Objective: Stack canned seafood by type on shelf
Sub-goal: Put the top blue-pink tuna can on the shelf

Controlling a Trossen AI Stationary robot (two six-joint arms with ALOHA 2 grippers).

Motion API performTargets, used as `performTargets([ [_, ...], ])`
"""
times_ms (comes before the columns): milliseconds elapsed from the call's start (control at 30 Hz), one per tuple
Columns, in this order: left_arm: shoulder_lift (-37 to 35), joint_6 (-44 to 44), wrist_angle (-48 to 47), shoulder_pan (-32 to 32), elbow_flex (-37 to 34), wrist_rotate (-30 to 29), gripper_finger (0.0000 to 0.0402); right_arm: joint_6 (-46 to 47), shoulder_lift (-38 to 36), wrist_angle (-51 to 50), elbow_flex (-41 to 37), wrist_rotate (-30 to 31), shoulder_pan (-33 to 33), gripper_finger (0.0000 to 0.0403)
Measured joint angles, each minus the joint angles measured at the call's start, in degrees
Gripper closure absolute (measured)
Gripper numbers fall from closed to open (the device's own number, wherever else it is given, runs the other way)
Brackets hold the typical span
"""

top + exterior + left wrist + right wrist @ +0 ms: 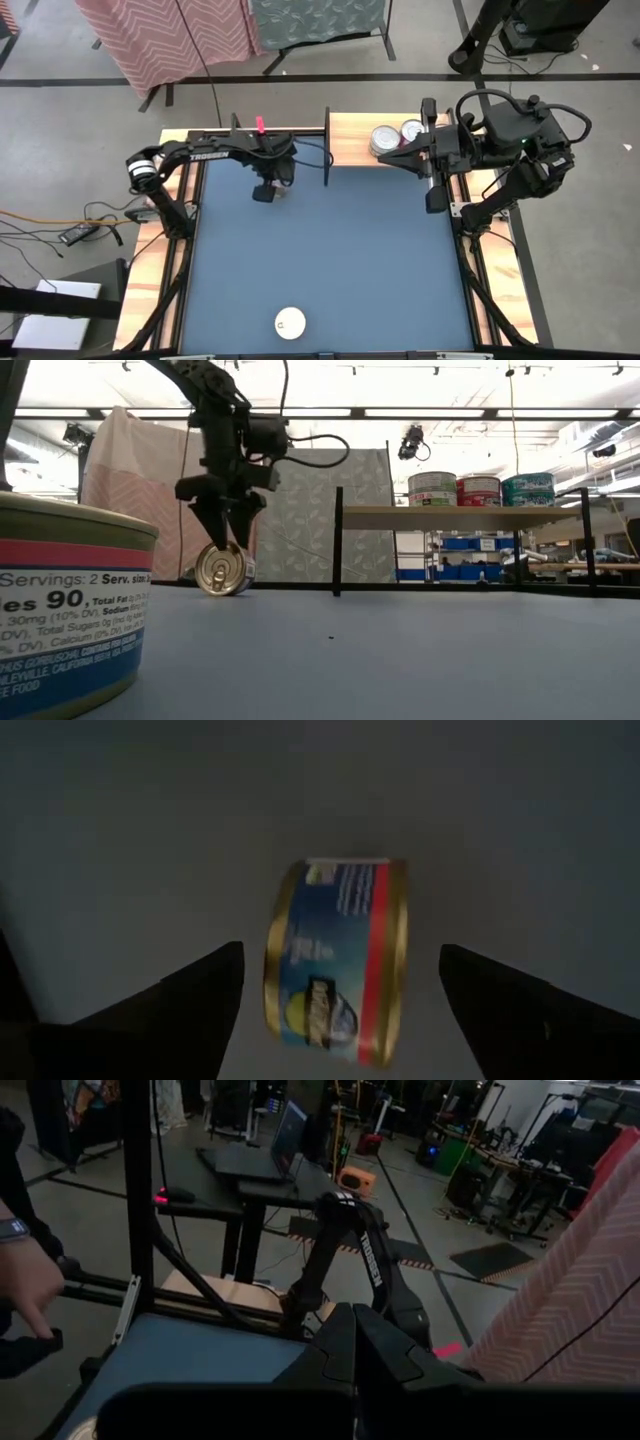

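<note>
The left gripper (pixel 226 528) hangs over the far left part of the blue table (pixel 330 260), fingers pointing down and spread wide; nothing is held. Directly below it, a gold tin (pixel 224 569) stands on its edge on the table (gold lid with pull tab facing the low camera); in the left wrist view the same tin (pixel 335 960) lies between the two dark fingers (pixel 195 1005), clear of both, showing a blue label with a red band and gold rims. From above, the tin is mostly hidden under the gripper (pixel 268 190).

The left arm (pixel 215 155) reaches in from the left rear corner of the table.

The right gripper (pixel 385 156) is closed, with nothing between its fingertips (pixel 352 1342); it sits over the shelf (pixel 350 140), at the near edge of the tins there. The shelf stands at the far side of the table, right of the left gripper, with dark uprights (pixel 338 540) at its ends.

On the shelf, three tins stand in a row in the low view: a green-labelled one (pixel 432 490), a red one (pixel 478 491) and a teal one (pixel 528 489); whether any is stacked cannot be told. The high view shows two silver lids (pixel 385 137) side by side.

A white-lidded tin (pixel 290 322) stands alone at the near edge of the table, well apart from the shelf; it fills the left foreground of the low view (pixel 65 615), label red, white and blue.

A person's hand (pixel 25 1285) shows beyond the table in the right wrist view.
</note>
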Motion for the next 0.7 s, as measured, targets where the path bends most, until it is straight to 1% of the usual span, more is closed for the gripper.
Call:
performTargets([
  [133, 1.8, 0.0, 0.8, 1.4, 0.0, 1.9, 0.0062, 0.0, 0.0, 0.0, 0.0, 0.5, 0.0, 0.0395],
  [233, 3.0, 0.0, 0.5, 2.2, 0.0, 2.0, 0.0062, 0.0, 0.0, 0.0, 0.0, 0.5, 0.0, 0.0395],
  [500, 3.2, 0.1, 0.6, 4.3, 0.0, 4.5, 0.0062, -0.1, 0.0, 0.0, 0.0, 0.5, 0.0, 0.0395],
  [600, 4.0, 0.0, 0.8, 5.0, 0.0, 5.9, 0.0063, -0.3, 0.0, 0.0, 0.0, 0.6, 0.0, 0.0395],
  [700, 5.2, 0.0, 0.6, 5.2, 0.0, 6.1, 0.007, -0.4, 0.0, 0.0, 0.0, 0.6, 0.0, 0.0395],
])
